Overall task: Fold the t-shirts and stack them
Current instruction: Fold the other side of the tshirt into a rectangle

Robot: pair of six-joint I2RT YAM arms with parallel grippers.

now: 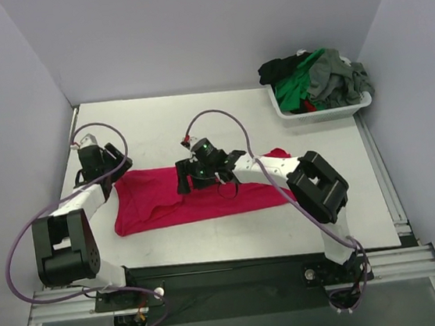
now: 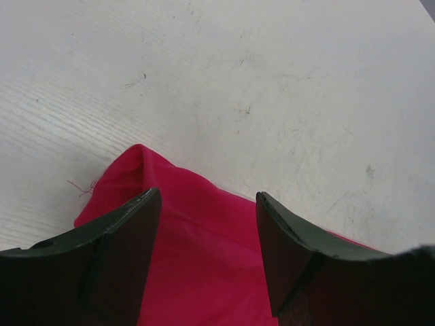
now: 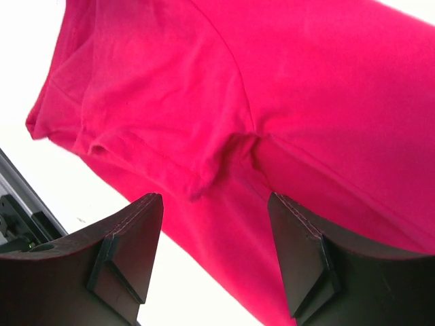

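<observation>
The crimson-red t-shirt (image 1: 167, 204) lies flat on the white table (image 1: 221, 123), left of centre, its long sides running left to right. Its far edge is fairly straight, and so is the near edge. The left gripper (image 1: 117, 168) sits at the shirt's far-left corner. In the left wrist view its fingers (image 2: 122, 251) stand wide apart, with the pointed cloth corner lying between them and nothing clamped. Bare tabletop stretches beyond that corner. The right gripper (image 1: 186, 181) hangs over the middle of the shirt near its far edge. Its jaws are also spread wide and grip nothing, and below them the right wrist view shows a sleeve (image 3: 170, 170) with its hem and seam. A broad band of bare table runs past the shirt's far edge to the back wall (image 1: 210, 30). A narrower strip separates the near edge from the black rail (image 1: 237, 264). The white basket (image 1: 322, 114) sits well apart in the far-right corner, holding the green t-shirt (image 1: 299, 83), grey t-shirt (image 1: 337, 74) and black t-shirt (image 1: 277, 68) in a heap.
</observation>
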